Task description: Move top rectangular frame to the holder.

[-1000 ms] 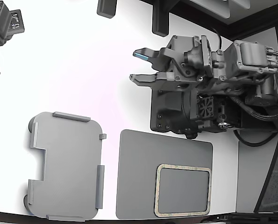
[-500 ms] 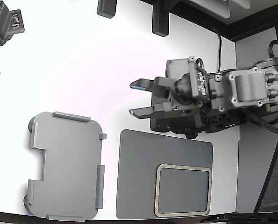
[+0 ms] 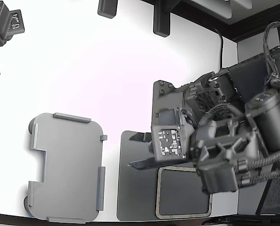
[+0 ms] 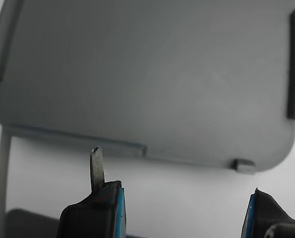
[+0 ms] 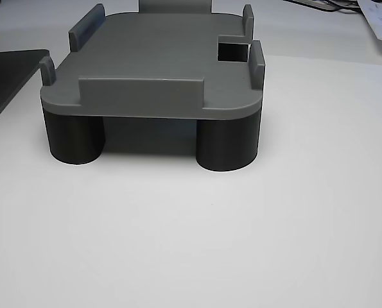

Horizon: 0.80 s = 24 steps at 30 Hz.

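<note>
- Your arm is reaching in from the exterior view's right, and its gripper (image 3: pixel 136 150) is hanging over the upper left part of the dark grey pad (image 3: pixel 137 197), with the tips pointing toward the exterior view's left.
- Your jaws are standing released: the two fingers are showing apart in the exterior view, and in the wrist view a wide gap is lying between them at the gripper (image 4: pixel 184 208), with nothing gripped.
- The top rectangular frame (image 3: pixel 157 197) is lying flat on the dark grey pad, in that pad's lower right area as the exterior view shows it. Your arm is covering the frame's upper edge and part of its right side, so you are seeing only its left side and bottom clearly.
- The jaws are sitting just beside the frame's upper left corner in the exterior view; you cannot tell from these pictures whether they are touching the pad or the frame.
- The holder (image 3: pixel 67 165) is resting on the white tabletop (image 3: pixel 83 70), to the exterior view's left of the pad, near it but apart from it, and nothing is lying on it.
- The wrist view is looking across the holder (image 4: pixel 152 79), showing its raised edge tabs.
- The other view is showing the holder (image 5: pixel 158 64) standing on dark round feet (image 5: pixel 227 142), with its stepped notch on the right side.
</note>
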### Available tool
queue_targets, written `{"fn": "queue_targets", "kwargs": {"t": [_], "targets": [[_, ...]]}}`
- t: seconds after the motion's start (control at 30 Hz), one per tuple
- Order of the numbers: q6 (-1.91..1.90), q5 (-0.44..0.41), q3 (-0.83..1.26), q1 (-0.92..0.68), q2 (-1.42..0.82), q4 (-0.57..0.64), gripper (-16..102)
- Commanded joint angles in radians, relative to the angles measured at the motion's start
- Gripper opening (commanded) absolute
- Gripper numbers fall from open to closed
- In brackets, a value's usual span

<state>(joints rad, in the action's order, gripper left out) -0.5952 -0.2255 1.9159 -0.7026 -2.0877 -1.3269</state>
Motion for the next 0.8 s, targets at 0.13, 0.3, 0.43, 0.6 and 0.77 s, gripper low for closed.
{"fn": "queue_targets", "kwargs": {"t": [0.13, 0.3, 0.43, 0.6, 0.77], "targets": [[-0.308, -0.060, -0.156, -0.229, 0.158, -0.169, 100], [-0.479, -0.017, -0.238, -0.357, 0.273, -0.270, 97], [-0.555, 0.048, -0.229, -0.417, 0.258, -0.268, 97], [-0.637, 0.069, -0.147, -0.491, 0.202, -0.256, 97], [-0.723, 0.084, -0.005, -0.555, 0.114, -0.213, 100]]}}
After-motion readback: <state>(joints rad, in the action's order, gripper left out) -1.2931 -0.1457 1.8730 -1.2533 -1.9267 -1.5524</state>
